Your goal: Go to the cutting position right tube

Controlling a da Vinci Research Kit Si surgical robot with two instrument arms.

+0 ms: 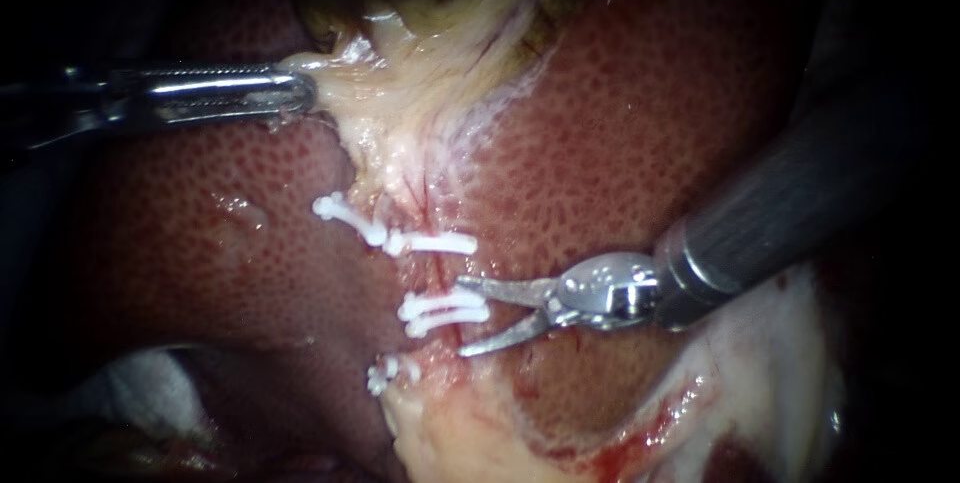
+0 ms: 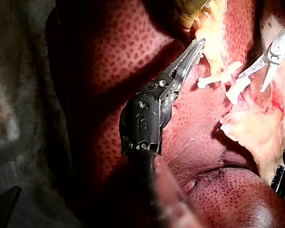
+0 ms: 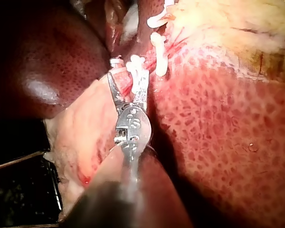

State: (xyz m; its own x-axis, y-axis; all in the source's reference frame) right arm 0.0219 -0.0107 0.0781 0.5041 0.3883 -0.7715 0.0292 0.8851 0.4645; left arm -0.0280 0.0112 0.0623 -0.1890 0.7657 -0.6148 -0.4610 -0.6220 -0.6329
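Observation:
A pinkish tube [image 1: 430, 273] runs down from the pale gallbladder [image 1: 420, 73] between white clips: an upper clip [image 1: 435, 242], a middle pair [image 1: 440, 311] and a lower one [image 1: 385, 373]. My right instrument [image 1: 462, 317] comes in from the right with its two thin blades open. They lie flat just right of the tube, and the ends of the middle clips reach into their gap. The right wrist view shows the open blades [image 3: 127, 78] on either side of a clip. My left instrument [image 1: 300, 93] is shut on the gallbladder's pale edge and holds it to the left, as the left wrist view [image 2: 195, 47] also shows.
Mottled red liver [image 1: 620, 143] surrounds the tube on both sides. Pale fatty tissue with blood spots [image 1: 470, 433] lies below the clips. White gauze [image 1: 130, 383] shows at the lower left. Another clip [image 1: 345, 215] sits left of the upper one.

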